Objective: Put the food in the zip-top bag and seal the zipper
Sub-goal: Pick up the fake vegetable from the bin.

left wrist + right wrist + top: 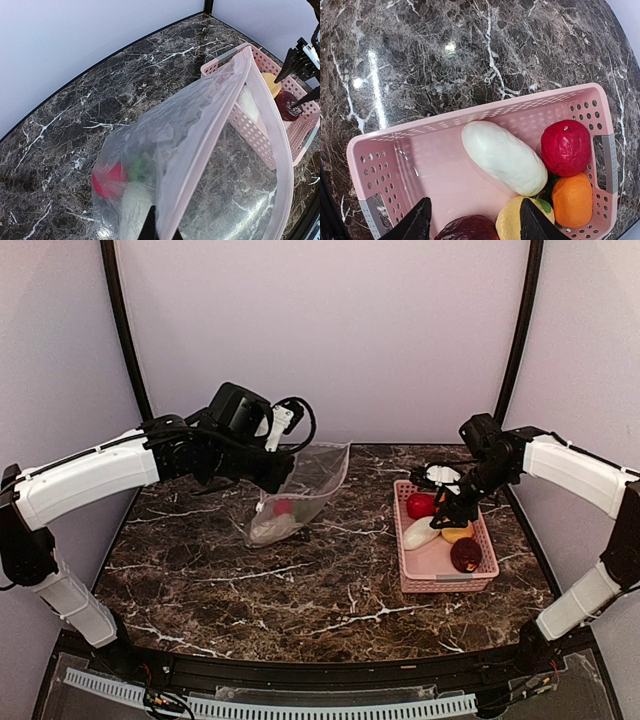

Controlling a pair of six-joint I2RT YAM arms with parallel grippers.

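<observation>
Right wrist view: the right hand (475, 210) hangs over the middle of the pink basket (485, 112). Its two dark fingers stand moderately apart and grip nothing. Between and just beyond the fingers lie the dark maroon piece (470, 227) and the yellow piece (512, 222); whether a finger touches either cannot be told. Past these, a white elongated piece (502, 157) lies aslant on the basket floor. A red ball (566, 147) and an orange piece (572, 200) sit side by side against the far end wall.

Top external view: the basket stands by the right edge of the dark marbled surface (300, 590), toward its far right corner.

Left wrist view: the left hand (162, 231) is pinched tight on the zip-top bag (200, 150), gripping it at the zipper (270, 125). The two pinkish strips part from the fingers and meet again at the far end, so the mouth gapes unsealed. Inside the bag, low in its closed end, lie a second red ball (107, 182) and a second white piece (132, 210).

From above, the bag hangs tilted from the left hand, left of centre and toward the far edge. Its lower end rests on the surface, well apart from the basket.
</observation>
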